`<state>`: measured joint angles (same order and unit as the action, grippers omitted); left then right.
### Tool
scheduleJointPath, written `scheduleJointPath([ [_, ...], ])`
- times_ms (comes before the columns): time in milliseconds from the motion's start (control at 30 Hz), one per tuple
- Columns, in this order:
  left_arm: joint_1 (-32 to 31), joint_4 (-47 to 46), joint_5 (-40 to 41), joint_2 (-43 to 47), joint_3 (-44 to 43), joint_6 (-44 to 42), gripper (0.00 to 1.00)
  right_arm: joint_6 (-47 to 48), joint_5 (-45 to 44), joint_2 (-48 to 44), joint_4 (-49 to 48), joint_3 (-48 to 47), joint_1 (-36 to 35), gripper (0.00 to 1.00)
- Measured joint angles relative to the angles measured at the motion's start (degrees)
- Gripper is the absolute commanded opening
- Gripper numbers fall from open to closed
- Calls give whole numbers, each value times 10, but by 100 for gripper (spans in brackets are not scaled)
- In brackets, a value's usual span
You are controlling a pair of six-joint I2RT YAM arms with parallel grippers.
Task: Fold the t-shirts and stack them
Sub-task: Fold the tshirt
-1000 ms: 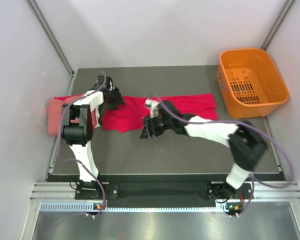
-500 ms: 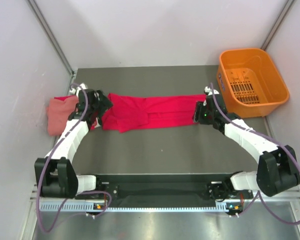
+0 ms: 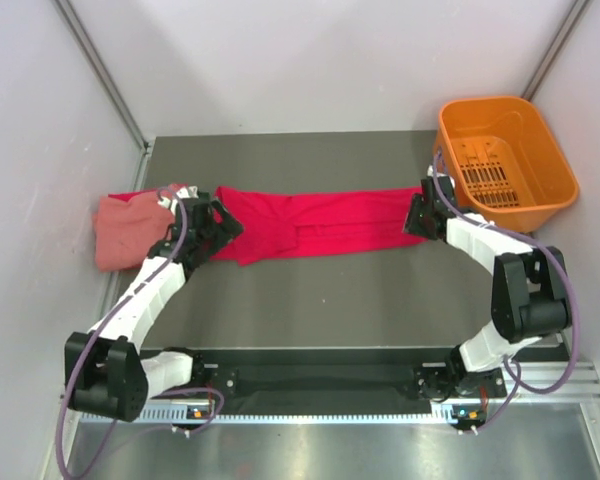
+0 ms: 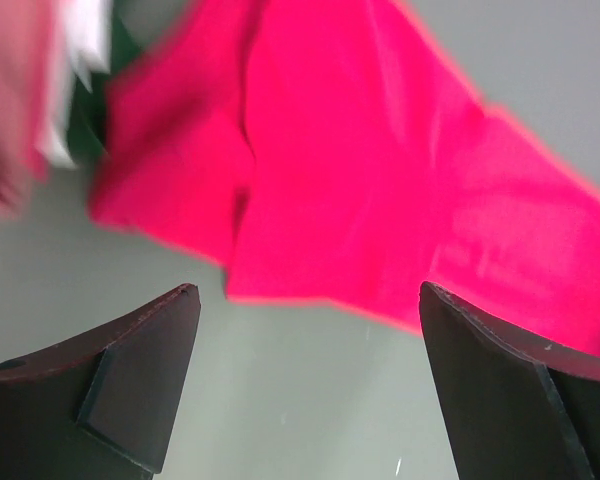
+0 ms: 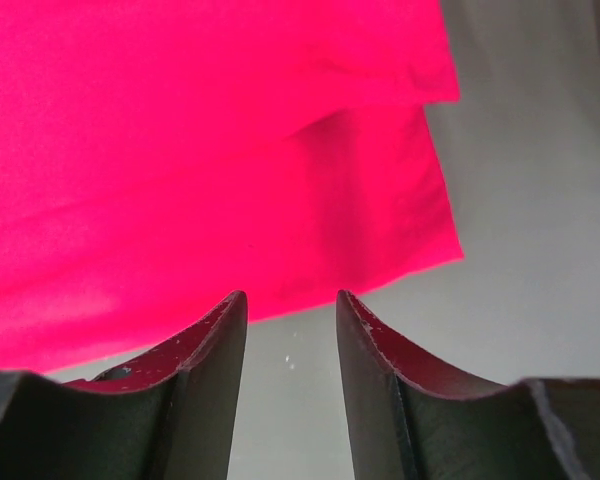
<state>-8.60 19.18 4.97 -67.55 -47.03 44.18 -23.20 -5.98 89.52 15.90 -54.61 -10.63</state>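
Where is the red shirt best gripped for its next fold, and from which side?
Probably at the near corners of its two short ends, coming down from above. The red shirt lies flat as a long strip across the table, with its near edge on bare tabletop.

White link shells with black joint housings on both left arm [image 3: 145,290] and right arm [image 3: 485,240]. One thin purple-grey cable per arm runs loose from base to wrist. Left gripper [image 3: 215,222] and right gripper [image 3: 420,215] are all black; fingers [image 4: 140,380] are dark matte wedges with flat inner faces.
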Motion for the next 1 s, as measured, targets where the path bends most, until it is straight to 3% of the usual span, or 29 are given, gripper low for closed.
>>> scheduleJointPath([
  [167, -54, -1, 0, 20, 73, 44, 95, 0, -2, 30, -3, -18, 3, 40],
  [433, -72, -22, 12, 25, 149, 102, 95, 0, -2, 73, -5, -41, 3, 33],
  [700, -72, -56, 31, 16, 154, 127, 95, 0, -19, 115, -3, -59, 3, 32],
  [1000, -72, -106, 40, -73, 139, 137, 94, 0, -74, 130, 7, -69, -17, 31],
])
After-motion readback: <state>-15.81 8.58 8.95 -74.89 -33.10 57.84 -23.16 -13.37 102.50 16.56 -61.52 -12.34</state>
